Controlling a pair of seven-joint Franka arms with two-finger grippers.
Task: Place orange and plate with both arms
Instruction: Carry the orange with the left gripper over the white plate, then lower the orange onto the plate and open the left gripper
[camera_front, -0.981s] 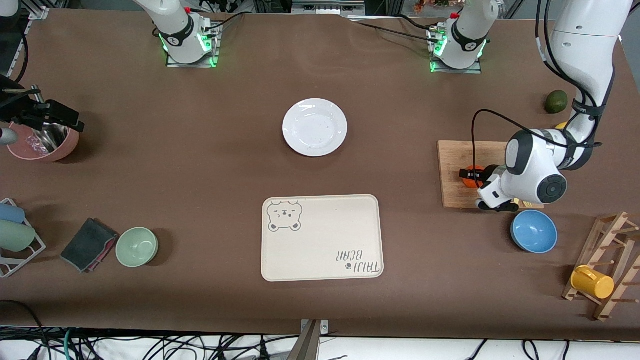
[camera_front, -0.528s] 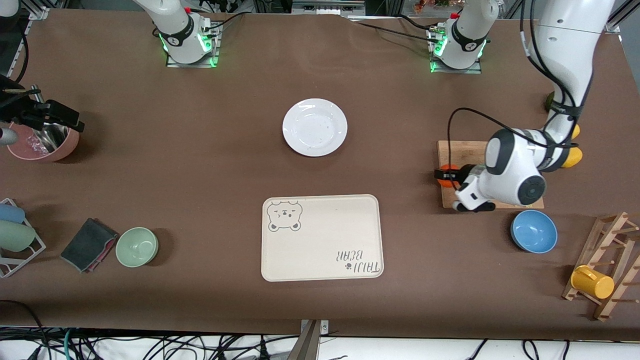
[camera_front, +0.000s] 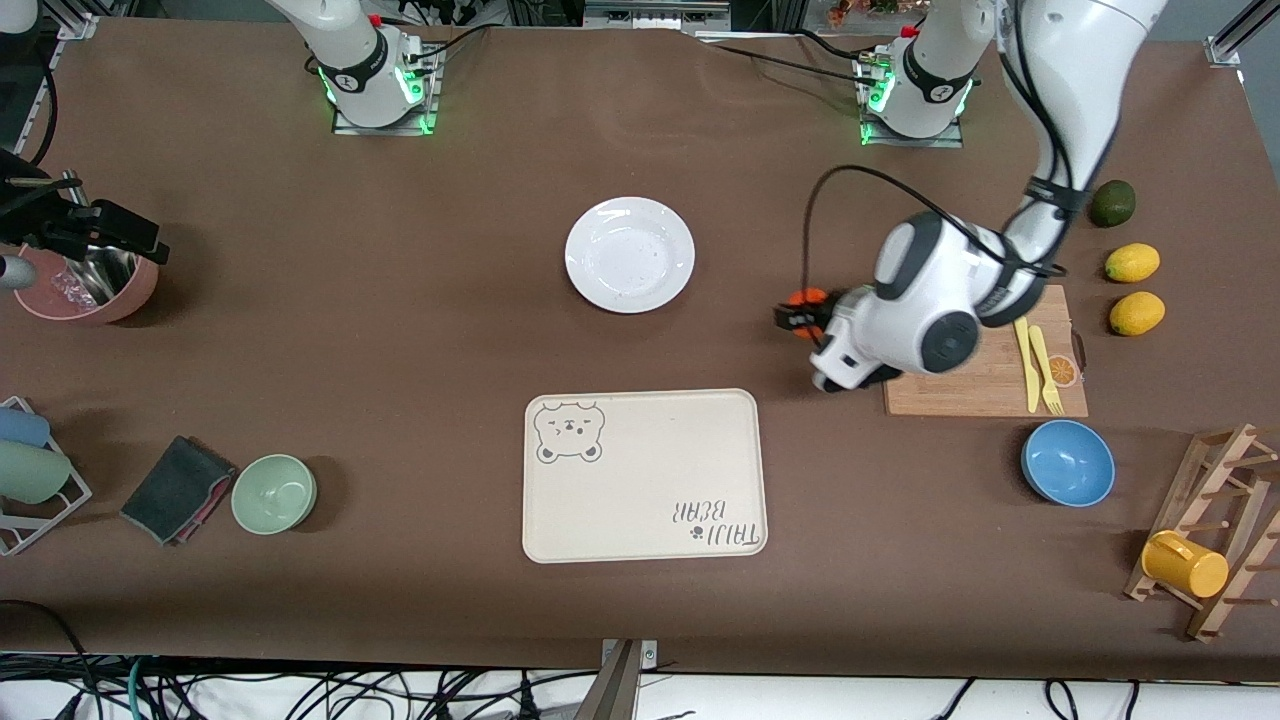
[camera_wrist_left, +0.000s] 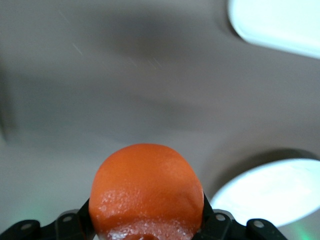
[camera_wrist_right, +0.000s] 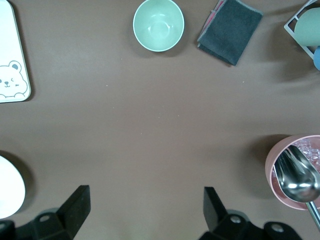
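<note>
Front view: 2 arms.
Left gripper (camera_front: 800, 318): up over bare table between plate (camera_front: 629, 254) and board (camera_front: 990, 375), clamped on orange (camera_front: 806, 298).
Right gripper (camera_wrist_right: 145, 207): waiting, fingers wide, over table near pink bowl (camera_wrist_right: 295, 172).

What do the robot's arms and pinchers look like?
The left arm is glossy white with rounded joints, dark grey caps and a looping black cable. Both bases glow green. The left gripper and right gripper have black fingers.

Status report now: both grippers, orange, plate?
Left gripper shut on orange, over bare table. Right gripper open, waiting. Plate empty, path clear.
</note>
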